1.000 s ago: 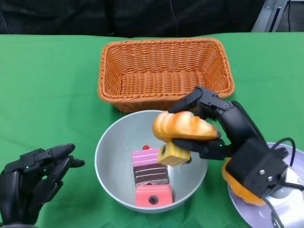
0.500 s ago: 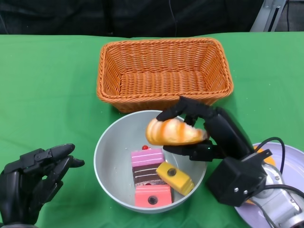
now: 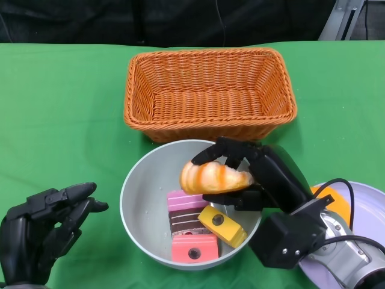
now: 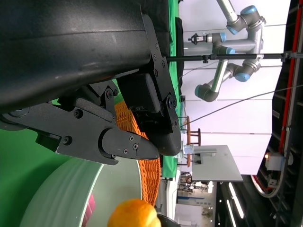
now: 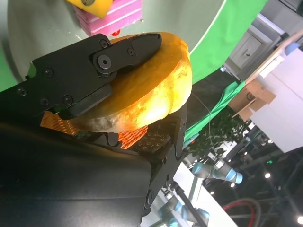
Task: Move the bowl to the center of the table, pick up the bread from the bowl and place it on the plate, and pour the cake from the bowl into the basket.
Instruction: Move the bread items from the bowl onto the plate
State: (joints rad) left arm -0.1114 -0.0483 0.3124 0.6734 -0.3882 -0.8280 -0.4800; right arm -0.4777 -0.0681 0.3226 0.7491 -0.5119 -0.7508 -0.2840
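With the right hand (image 3: pixel 252 177) clamping its fingers (image 5: pixel 128 49) on the bread (image 3: pixel 213 176) above the bowl (image 3: pixel 141 180), the bread should be lifted clear of the rim and carried toward four o'clock to the plate (image 3: pixel 370 201), while the left hand (image 3: pixel 45 226) idles empty, fingers loosely apart.

The plate (image 3: pixel 361 198) is cut off by the head view's lower right corner and largely covered by the right forearm. The left hand (image 3: pixel 42 232) runs off the bottom edge. The right hand (image 3: pixel 249 177) hides the far side of the bread (image 3: pixel 210 176), perhaps also part of the bowl's rim (image 3: pixel 129 180).
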